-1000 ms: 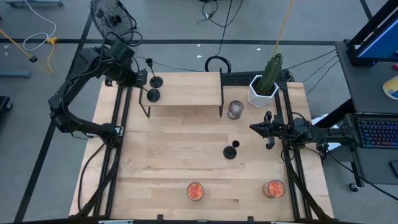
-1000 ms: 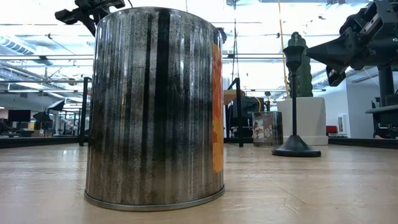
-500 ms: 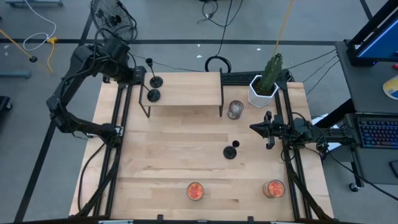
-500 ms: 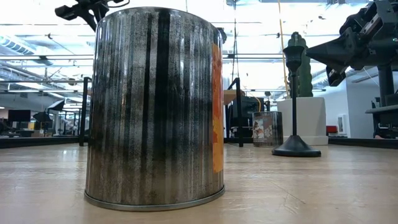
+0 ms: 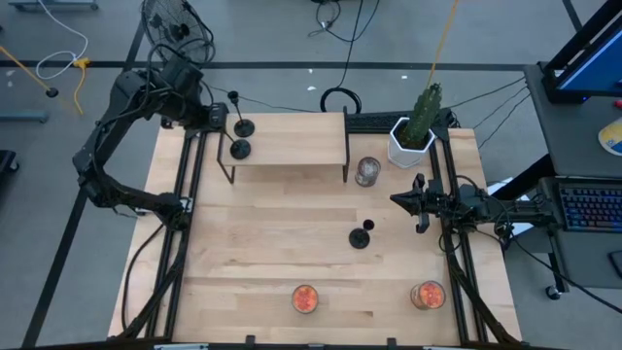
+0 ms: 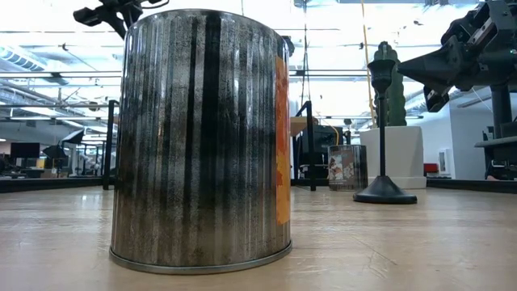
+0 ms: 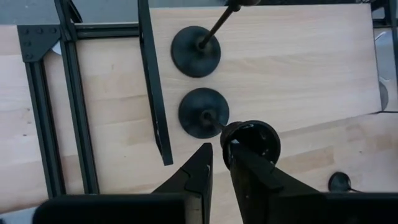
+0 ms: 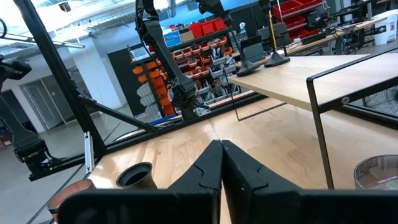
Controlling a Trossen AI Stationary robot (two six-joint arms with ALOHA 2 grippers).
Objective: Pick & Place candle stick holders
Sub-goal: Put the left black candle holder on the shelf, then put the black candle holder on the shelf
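The left gripper (image 7: 216, 163) hangs above the shelf (image 5: 292, 141), fingers slightly apart on nothing; its wrist view shows both candle stick holders (image 7: 204, 112) below. A third holder (image 5: 361, 235) stands mid-worktop (image 5: 262, 253). The right gripper (image 5: 397, 198), fingers together, waits nearby. Two glass jars (image 5: 305, 298) hold orange filling.
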